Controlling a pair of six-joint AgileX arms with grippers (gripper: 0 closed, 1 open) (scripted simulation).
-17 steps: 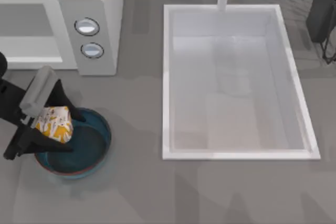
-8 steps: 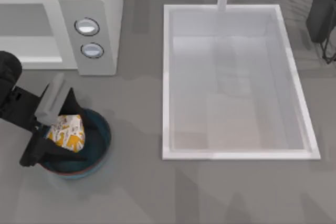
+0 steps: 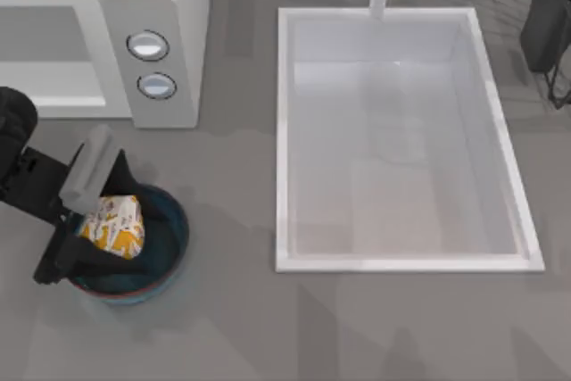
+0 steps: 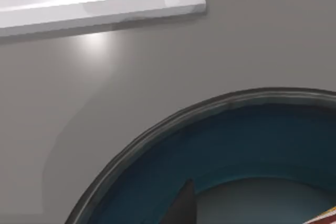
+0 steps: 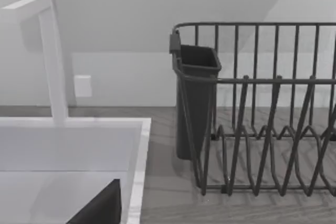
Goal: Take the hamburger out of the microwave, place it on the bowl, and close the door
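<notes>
Microwave (image 3: 152, 33) at the tabletop's (image 3: 232, 327) far left, grey cavity exposed. Sink (image 3: 401, 140) at centre-right, dish rack (image 5: 262, 114) beyond it. Bowl (image 3: 174, 229) sits in front of the microwave (near left). Left tool (image 3: 114, 220) over the bowl, fingers closed around the hamburger (image 3: 114, 225), which is inside the rim. Right arm parked at far right.

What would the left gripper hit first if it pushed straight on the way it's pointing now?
Likely the bowl: the left gripper holds the hamburger over it, angled down towards its dark inside. Depth is uncertain.
</notes>
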